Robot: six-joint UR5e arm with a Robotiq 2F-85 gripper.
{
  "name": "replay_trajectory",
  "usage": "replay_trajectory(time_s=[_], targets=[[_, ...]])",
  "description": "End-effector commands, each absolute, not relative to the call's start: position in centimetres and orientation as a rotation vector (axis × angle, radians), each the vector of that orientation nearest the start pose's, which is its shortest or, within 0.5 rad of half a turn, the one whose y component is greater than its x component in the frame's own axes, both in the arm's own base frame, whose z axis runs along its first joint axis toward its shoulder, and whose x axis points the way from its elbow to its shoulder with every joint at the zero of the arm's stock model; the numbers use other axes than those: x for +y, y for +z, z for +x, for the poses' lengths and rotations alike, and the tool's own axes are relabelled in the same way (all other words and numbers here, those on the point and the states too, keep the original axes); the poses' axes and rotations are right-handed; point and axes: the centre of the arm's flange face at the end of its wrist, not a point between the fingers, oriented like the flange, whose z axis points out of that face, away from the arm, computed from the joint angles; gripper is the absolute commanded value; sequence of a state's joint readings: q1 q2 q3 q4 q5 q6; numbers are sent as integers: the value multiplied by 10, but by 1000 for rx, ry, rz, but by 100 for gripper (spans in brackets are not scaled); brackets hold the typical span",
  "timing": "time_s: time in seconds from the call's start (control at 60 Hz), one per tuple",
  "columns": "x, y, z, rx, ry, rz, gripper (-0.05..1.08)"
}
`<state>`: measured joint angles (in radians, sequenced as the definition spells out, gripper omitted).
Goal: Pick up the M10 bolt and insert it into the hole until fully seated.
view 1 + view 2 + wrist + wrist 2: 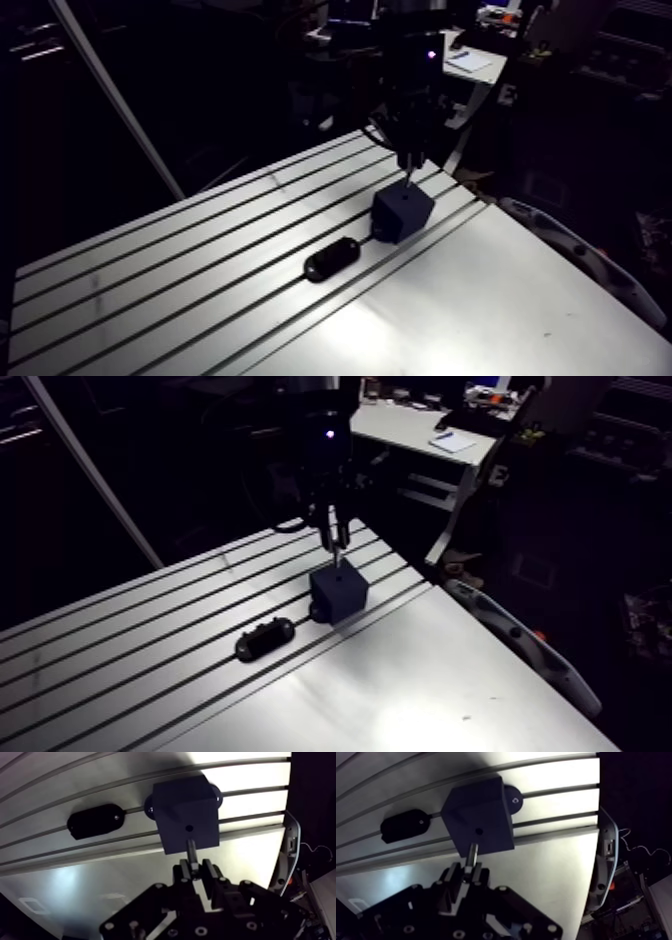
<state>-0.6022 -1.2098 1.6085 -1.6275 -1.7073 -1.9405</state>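
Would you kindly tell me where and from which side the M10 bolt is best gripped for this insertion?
At its upper end, from above, as the gripper holds it now: the bolt hangs upright, so its bare shank is free to enter the hole in the block top face.

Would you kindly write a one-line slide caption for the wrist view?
Gripper holds the M10 bolt over the dark block on the slotted table, tip close to the hole.

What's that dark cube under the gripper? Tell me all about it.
The dark blue-grey cube-shaped block looks like matte plastic, with one small hole in its top. It stands on the slotted aluminium table, round dark tabs at two sides. The gripper's thin metal bolt points at its top, near the hole.
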Motion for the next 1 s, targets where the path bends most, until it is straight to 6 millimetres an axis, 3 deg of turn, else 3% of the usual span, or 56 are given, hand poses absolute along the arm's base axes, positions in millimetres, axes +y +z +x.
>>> replay_trajectory(time_s=[0.017,1.0], targets=[[225,275,-537,2748,-67,291,108],[228,263,-539,2730,-74,288,108]])
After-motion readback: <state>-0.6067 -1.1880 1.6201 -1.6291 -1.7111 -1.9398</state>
